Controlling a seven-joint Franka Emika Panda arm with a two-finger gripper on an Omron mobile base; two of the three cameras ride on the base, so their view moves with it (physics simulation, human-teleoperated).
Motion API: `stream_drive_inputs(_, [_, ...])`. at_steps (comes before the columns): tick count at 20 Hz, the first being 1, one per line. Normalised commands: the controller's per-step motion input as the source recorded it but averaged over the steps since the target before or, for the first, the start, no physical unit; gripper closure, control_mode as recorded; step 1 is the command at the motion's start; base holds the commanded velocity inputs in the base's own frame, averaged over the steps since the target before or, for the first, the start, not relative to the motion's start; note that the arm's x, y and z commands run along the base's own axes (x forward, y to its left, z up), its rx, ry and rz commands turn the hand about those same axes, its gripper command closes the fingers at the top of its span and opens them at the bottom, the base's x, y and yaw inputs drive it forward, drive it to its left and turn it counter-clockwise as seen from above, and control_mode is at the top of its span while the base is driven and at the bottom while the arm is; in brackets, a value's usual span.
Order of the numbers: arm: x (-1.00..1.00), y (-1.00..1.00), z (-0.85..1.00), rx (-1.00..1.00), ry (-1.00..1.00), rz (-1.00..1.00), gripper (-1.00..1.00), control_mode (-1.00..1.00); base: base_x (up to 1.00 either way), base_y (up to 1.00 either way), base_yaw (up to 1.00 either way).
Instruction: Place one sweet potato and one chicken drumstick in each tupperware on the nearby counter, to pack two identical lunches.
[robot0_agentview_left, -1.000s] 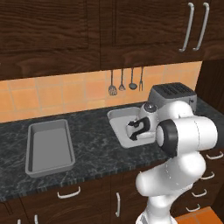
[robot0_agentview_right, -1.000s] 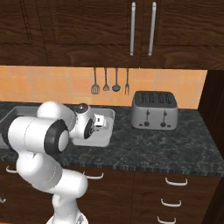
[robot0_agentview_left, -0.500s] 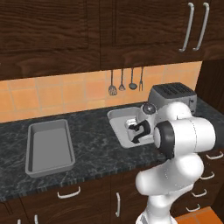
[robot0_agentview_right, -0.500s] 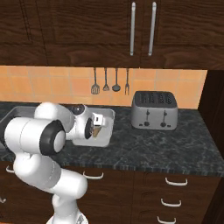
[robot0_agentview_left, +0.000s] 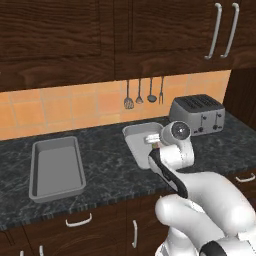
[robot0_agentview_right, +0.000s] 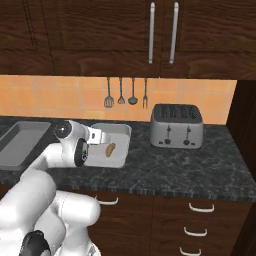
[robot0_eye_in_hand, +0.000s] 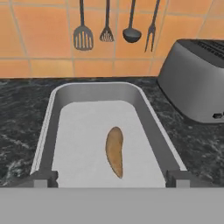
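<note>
One sweet potato (robot0_eye_in_hand: 114, 151) lay on the floor of the right-hand tupperware (robot0_eye_in_hand: 52, 109), a little toward its front edge, and that was the only food packed; in the right base view it showed as a small orange shape (robot0_agentview_right: 109, 148) in the same container (robot0_agentview_right: 122, 131). The left-hand tupperware (robot0_agentview_left: 36, 150), near the left end of the worktop (robot0_agentview_left: 105, 165), sat bare, so as far as could be judged one item of four was in place, with a drumstick owed to this box and both foods to the other; neither drumstick nor a second potato was to be seen. The gripper (robot0_eye_in_hand: 111, 180) hung over the front rim of the right container with its jaws spread wide and nothing between them. A second earlier it had been closed lower in that container; since then it had opened and lifted clear.
</note>
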Motion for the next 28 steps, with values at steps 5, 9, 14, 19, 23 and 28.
stream_drive_inputs(5, [-1.00, 0.00, 0.50, 0.17, 0.02, 0.00, -1.00, -1.00, 0.00, 0.00, 0.00])
stream_drive_inputs(9, [-1.00, 0.00, 0.06, 0.00, -0.07, 0.00, -1.00, -1.00, 0.00, 0.00, 0.00])
stream_drive_inputs(14, [-1.00, -0.02, 0.60, 0.00, -0.06, 0.00, -1.00, -1.00, 0.00, 0.00, 0.00])
stream_drive_inputs(19, [-0.60, -0.04, 0.04, 0.00, -0.01, 0.00, -1.00, 1.00, -0.40, 0.00, -0.03])
stream_drive_inputs(23, [0.00, 0.00, 0.00, 0.00, 0.00, 0.00, -1.00, 1.00, -1.00, -0.44, -0.17])
stream_drive_inputs(28, [0.00, 0.00, 0.00, 0.00, 0.00, 0.00, -1.00, 1.00, -0.50, -1.00, -0.21])
